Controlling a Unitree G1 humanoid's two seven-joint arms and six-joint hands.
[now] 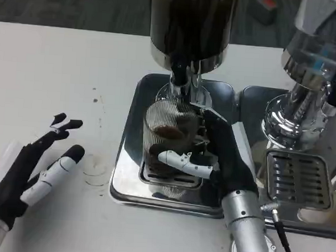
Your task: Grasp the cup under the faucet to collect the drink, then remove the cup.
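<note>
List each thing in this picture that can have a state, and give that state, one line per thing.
cup: upright under the faucet, a little dark drink inside
faucet: above the cup
right hand: grips the cup
left hand: fingers apart, holding nothing
drip tray: under the cup

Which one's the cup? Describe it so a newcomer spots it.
Find the dark drink dispenser at top centre, standing on a steel drip tray. Under its faucet sits the cup, gripped by the right hand: the only clear, ribbed glass.
</note>
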